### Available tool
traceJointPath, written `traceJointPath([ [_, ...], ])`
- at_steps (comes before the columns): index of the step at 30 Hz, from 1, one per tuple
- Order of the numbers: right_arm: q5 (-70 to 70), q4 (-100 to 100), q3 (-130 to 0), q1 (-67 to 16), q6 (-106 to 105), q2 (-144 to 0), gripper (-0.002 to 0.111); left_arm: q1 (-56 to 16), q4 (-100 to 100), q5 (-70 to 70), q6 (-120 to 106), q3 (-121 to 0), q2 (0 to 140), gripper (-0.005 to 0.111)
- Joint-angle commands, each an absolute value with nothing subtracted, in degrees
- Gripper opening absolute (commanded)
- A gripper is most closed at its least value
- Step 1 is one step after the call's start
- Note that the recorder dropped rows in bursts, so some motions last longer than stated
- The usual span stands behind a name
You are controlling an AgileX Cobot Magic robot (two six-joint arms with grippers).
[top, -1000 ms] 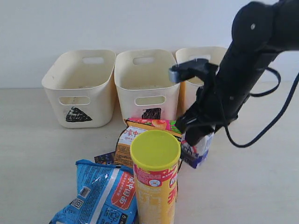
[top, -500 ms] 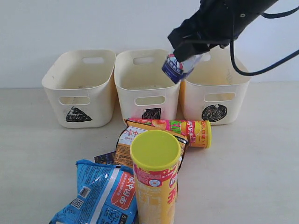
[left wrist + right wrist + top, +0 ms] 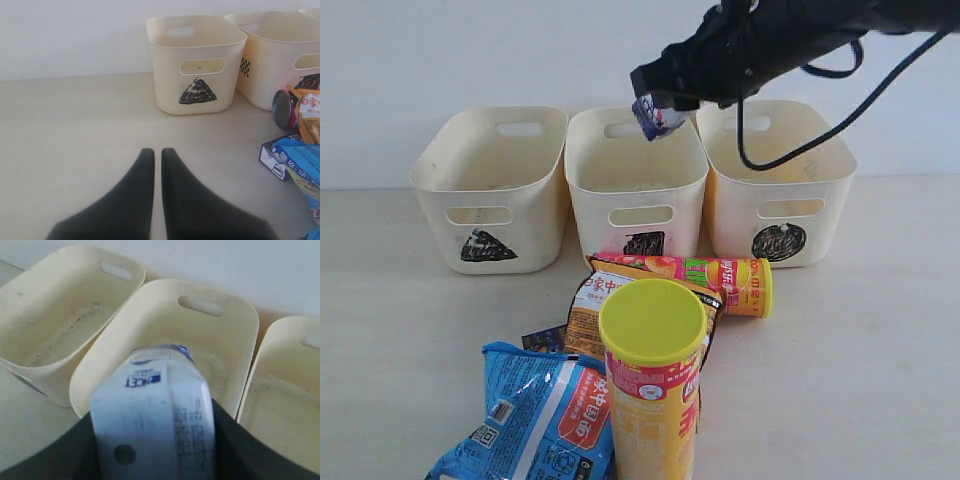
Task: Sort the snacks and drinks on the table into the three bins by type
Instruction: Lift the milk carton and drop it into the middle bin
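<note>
- Exterior view: the right jaws are raised in the air and clamped on the white carton (image 3: 658,118), whose blue-and-red end pokes out below them.
- Right wrist view: the carton fills the gap between the 2 dark jaw faces, 1 on each side, with its blue print facing the camera.
- Directly beneath the right jaws stands the middle bin (image 3: 590,195), 1 of 3 cream tubs in a row. The carton hangs over its open mouth near the far rim, touching only the jaws.
- The triangle-marked bin (image 3: 440,195) flanks the right jaws on one side and the circle-marked bin (image 3: 825,210) on the other, both lower than the jaws.
- Well below the right jaws and nearer the camera, the other items are heaped on the bench (image 3: 880,380).
- In that heap, the pink tube (image 3: 670,268) lies on its side just in front of the middle bin, touching the orange bag (image 3: 582,318).
- The yellow-red tube (image 3: 650,410) stands upright in front of both, yellow lid on top, with the blue bag (image 3: 535,420) against it.
- A corner of the dark purple carton (image 3: 542,338) peeks out between the 2 bags.
- Left wrist view: the left jaws are closed and hold nothing — only a thin slit shows between their tips.
- Bare bench lies ahead of the left jaws and the triangle-marked bin stands beyond it, well apart from them. The purple carton and blue bag lie off to the side.
</note>
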State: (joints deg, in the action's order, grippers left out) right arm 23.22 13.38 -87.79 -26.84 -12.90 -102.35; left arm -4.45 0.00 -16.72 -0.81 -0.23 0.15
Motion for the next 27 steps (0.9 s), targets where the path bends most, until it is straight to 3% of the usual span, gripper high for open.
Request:
traceJointPath([
  [1, 19.5, 13.7, -91.4, -27.0, -11.8, -107.4, 0.000, -4.5, 0.0, -16.3, -0.4, 0.0, 0.0, 0.004],
  [14, 18.8, 13.7, -100.1, -27.0, -10.9, -118.7, 0.003, -4.5, 0.0, -16.3, -0.4, 0.0, 0.0, 0.004],
  [17, 18.4, 13.6, -100.1, -26.9, -10.9, -120.0, 0.020, -4.5, 0.0, -16.3, -0.4, 0.0, 0.0, 0.004],
  [22, 18.5, 13.6, -100.1, -26.9, -10.9, -120.6, 0.060, -4.5, 0.0, -16.3, -0.4, 0.0, 0.0, 0.004],
  [24, 18.5, 13.6, -100.1, -26.9, -10.9, -120.2, 0.067, -4.5, 0.0, -16.3, -0.4, 0.0, 0.0, 0.004],
  [27, 18.5, 13.0, -100.1, -26.9, -10.9, -119.2, 0.068, -4.5, 0.0, -16.3, -0.4, 0.0, 0.0, 0.004],
])
